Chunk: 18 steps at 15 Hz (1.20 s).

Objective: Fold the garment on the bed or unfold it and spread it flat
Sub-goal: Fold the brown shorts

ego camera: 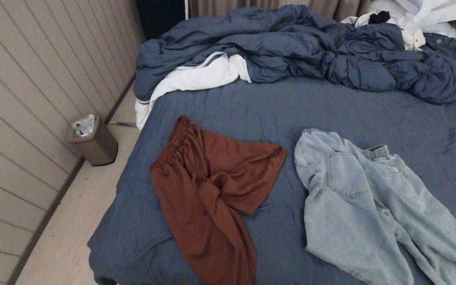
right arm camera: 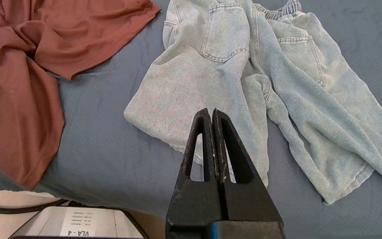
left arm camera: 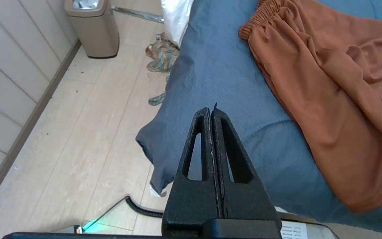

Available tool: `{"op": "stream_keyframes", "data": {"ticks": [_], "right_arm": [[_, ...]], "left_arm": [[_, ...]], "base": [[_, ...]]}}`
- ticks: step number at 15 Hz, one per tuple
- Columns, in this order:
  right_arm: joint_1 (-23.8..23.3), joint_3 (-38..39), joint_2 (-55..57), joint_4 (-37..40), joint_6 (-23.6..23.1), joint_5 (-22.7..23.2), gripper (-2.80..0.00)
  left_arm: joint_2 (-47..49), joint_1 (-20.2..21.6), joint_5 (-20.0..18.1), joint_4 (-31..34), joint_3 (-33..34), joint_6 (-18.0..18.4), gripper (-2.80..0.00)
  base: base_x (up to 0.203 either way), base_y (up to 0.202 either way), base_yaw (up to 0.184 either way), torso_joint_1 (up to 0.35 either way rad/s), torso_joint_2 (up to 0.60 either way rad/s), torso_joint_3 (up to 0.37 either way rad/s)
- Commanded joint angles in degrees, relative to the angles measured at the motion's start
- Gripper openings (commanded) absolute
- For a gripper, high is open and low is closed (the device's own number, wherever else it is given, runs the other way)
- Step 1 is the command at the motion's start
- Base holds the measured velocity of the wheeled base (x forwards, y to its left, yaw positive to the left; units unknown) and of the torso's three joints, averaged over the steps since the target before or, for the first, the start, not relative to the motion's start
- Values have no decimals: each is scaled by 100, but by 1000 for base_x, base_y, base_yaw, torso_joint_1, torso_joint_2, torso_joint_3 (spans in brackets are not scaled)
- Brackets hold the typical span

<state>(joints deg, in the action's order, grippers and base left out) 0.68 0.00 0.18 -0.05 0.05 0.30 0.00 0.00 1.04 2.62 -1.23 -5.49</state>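
Both end effectors (left arm camera: 211, 111) (right arm camera: 211, 113) closed, empty; rust trousers (ego camera: 208, 194) and jeans (ego camera: 370, 206) lie lengthwise, waistbands toward the duvet (ego camera: 291, 47).

The bed (ego camera: 275, 107) is covered by a slate-blue sheet. A rumpled blue duvet (ego camera: 311, 51) with white lining is heaped along its far side, with white clothes (ego camera: 422, 16) behind it at the far right corner. Nearer, rust-brown trousers (ego camera: 208, 190) lie crumpled on the left and pale denim jeans (ego camera: 370, 206) on the right, apart from each other.

Left end effector (left arm camera: 212, 111) fingers pressed together; right end effector (right arm camera: 212, 113) likewise.
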Motion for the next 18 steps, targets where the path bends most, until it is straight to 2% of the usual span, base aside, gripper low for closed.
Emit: {"op": "stream_keyframes", "data": {"ticks": [1,4,5,7,10,14,16,18], "right_arm": [[2,0,-1,-21,-28,5,-280],[6,-66,113,61,-74,13,-280],[12,-311,287,130,-78,40,-280],[28,-1344,1023,391,5,116,-280],[340,-2512,2637,567,548,351,-280],[1076,-3860,5105,601,1308,549,-280],[1520,-4152,6261,329,1506,482,-280],[1999,-4274,7177,-207,1651,352,-280]], "left_arm": [[0,9,2,2,0,20,-280],[9,9,49,126,-143,112,-280],[94,9,47,186,-444,129,-280],[676,9,25,425,-1396,138,-280],[2375,8,-164,667,-2471,69,-280],[5309,4,-797,601,-3543,-314,-280],[6778,-45,-1103,210,-3825,-405,-280],[8182,-202,-1275,-452,-4022,-456,-280]], "base": [[0,0,0,0,0,0],[0,0,0,0,0,0],[0,0,0,0,0,0],[0,0,0,0,0,0],[0,0,0,0,0,0],[0,0,0,0,0,0],[0,0,0,0,0,0],[0,0,0,0,0,0]]}}
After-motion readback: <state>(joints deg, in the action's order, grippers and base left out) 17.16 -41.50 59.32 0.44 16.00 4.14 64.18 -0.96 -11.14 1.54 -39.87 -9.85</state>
